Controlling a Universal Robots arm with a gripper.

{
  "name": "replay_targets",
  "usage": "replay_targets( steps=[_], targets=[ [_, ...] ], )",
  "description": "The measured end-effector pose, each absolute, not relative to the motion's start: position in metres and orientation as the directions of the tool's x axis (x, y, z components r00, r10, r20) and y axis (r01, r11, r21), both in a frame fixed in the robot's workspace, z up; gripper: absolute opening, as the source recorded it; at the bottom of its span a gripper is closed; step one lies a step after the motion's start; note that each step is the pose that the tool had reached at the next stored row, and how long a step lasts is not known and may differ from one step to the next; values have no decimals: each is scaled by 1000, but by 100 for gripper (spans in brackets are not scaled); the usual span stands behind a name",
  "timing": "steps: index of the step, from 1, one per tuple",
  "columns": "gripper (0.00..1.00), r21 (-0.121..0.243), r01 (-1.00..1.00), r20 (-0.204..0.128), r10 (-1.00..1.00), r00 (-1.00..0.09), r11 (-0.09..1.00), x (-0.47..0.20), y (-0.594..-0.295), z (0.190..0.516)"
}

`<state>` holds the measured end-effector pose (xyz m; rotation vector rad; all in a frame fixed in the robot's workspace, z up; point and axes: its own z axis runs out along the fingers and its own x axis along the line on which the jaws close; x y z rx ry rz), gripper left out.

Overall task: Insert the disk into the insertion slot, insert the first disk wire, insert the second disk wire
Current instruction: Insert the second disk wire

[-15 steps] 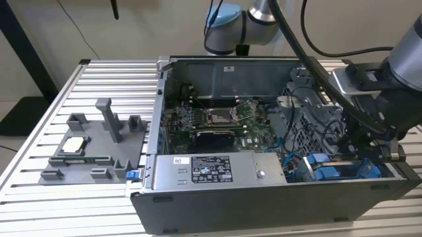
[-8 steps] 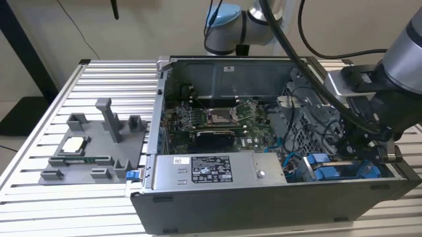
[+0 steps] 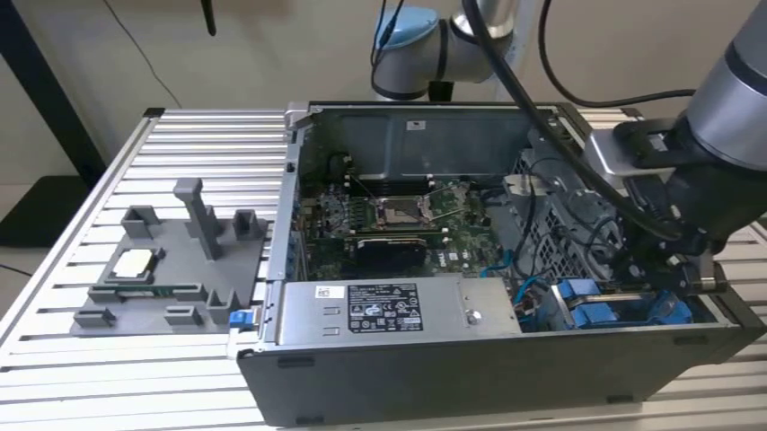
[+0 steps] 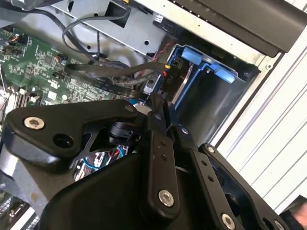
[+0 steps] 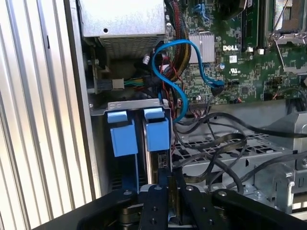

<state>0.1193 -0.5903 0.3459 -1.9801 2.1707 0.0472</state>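
The disk (image 5: 158, 163) stands on edge inside the insertion slot (image 5: 125, 103), its blue carrier tab (image 5: 157, 133) beside a second blue tab (image 5: 123, 138). In the second wrist view the blue carrier (image 4: 207, 63) sits in the bay at the case corner. My gripper (image 5: 168, 176) hangs just behind the disk's rear edge, fingers pressed together on the end of a flat black disk wire (image 4: 110, 73). That wire curls in to the gripper (image 4: 159, 106). A connector with red and yellow leads (image 4: 168, 75) lies close by. In the exterior view the gripper (image 3: 678, 280) reaches down to the blue bay (image 3: 594, 307).
The grey power-supply box (image 3: 396, 310) fills the case front. The motherboard (image 3: 396, 220) with its socket lies behind it. A looping blue cable (image 5: 172, 76) and loose black cables (image 5: 225, 143) crowd the space beside the bay. A grey fixture plate (image 3: 168, 269) sits on the slatted table.
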Motion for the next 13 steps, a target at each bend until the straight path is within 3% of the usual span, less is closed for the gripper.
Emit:
replay_targets(
  steps=[13],
  targets=[
    [16,-128,-987,-148,-986,-77,97,119,-589,341]
  ],
)
